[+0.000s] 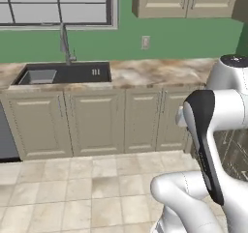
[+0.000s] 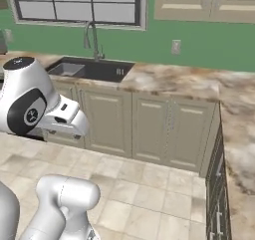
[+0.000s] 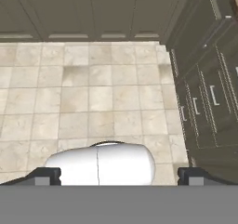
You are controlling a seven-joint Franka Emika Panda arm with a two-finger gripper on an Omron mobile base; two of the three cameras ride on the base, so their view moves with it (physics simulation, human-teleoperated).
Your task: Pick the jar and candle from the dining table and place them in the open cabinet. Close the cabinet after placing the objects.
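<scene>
Hand view: gripper (image 3: 119, 176) points down at beige tiled floor (image 3: 93, 102); jaws stand wide apart, nothing between them. Beyond the floor, a row of beige cabinet doors (image 3: 93, 9). To the floor's right, drawer fronts (image 3: 204, 93) with short silver handles, in shadow.

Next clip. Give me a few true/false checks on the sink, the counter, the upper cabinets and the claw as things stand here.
1. The sink is a dark basin set in the marbled counter below a window. True.
2. The faucet is running water. False: no water shows.
3. The claw is open, with nothing between its tips. True: in the hand view the tips stand far apart over tiled floor.
4. A door of the upper cabinets hangs open. False: those in view are shut.
5. The wall behind the counter is blue. False: it is green.
</scene>
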